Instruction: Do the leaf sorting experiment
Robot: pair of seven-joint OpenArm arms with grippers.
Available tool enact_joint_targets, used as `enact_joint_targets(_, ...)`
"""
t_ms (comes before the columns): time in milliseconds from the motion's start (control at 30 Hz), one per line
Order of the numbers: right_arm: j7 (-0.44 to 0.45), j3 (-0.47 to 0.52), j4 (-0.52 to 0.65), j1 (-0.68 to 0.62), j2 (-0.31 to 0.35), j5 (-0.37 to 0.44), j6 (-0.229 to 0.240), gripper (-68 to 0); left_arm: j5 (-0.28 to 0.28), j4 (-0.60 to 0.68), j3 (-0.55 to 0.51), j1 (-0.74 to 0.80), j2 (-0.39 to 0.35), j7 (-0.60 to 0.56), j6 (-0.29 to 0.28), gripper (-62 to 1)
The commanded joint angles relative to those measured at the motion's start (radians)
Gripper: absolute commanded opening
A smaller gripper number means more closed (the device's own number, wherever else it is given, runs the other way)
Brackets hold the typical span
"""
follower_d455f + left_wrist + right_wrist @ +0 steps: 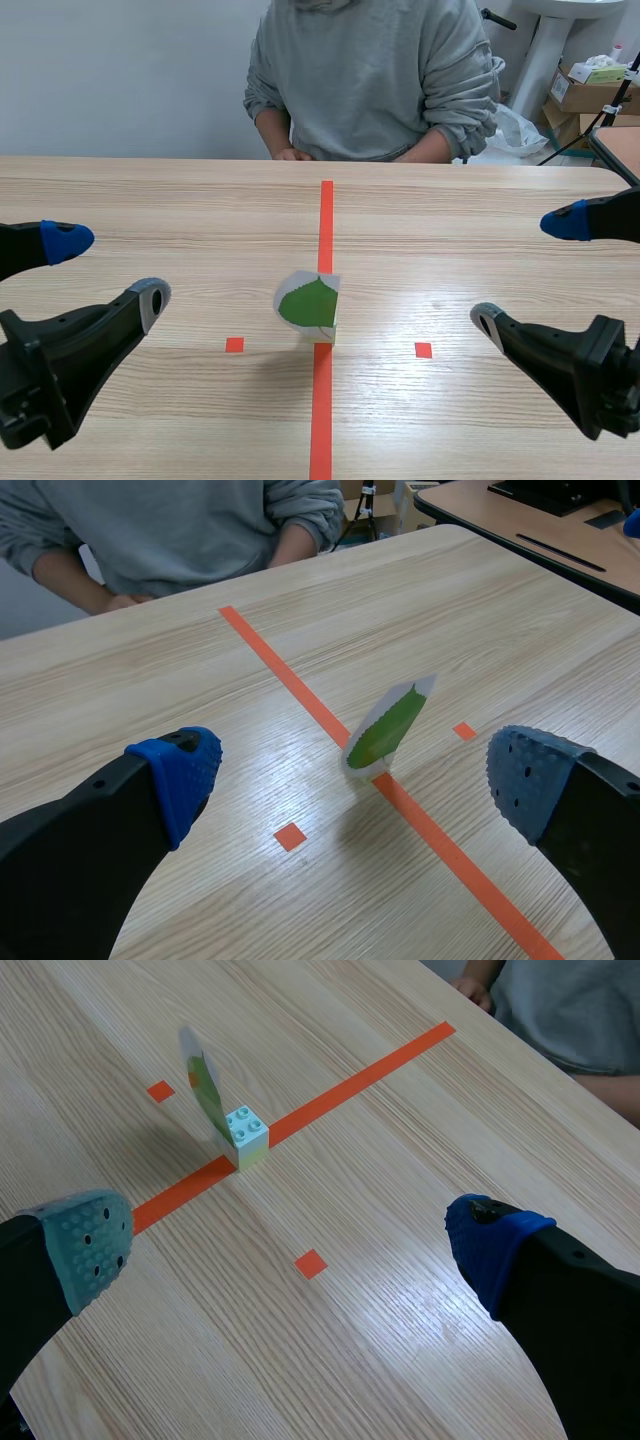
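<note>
A white card printed with a green leaf (309,304) stands upright on the orange-red centre line, propped by a small pale block (246,1133) behind it. In the left wrist view the leaf card (390,727) stands ahead of my left gripper (360,785), slightly toward its right finger. The right wrist view shows the card (203,1085) edge-on, ahead of my right gripper (290,1245). My left gripper (105,270) hovers open at the table's left, my right gripper (525,272) open at the table's right. Both hold nothing.
A person in a grey sweatshirt (375,75) sits across the table, hands at the far edge. Small tape squares (234,344) (423,349) lie on either side of the centre line. Boxes (590,85) stand behind the table's far right corner.
</note>
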Motion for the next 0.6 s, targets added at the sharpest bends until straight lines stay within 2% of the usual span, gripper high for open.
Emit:
enact_joint_targets(0,0.015,0.008,0.004,0.001,0.003,0.015,0.008,-2.0,-0.006,0.016,-0.003,0.003,-0.001,-0.008,-0.002,-4.1)
enact_joint_targets(433,0.015,0.008,0.004,0.001,0.003,0.015,0.008,-2.0,-0.006,0.016,-0.003,0.002,-0.001,-0.004,-0.002,-4.1)
enact_joint_targets(567,0.015,0.008,0.004,0.001,0.003,0.015,0.008,-2.0,-0.006,0.005,-0.002,-0.015,-0.001,0.039,-0.002,-4.1)
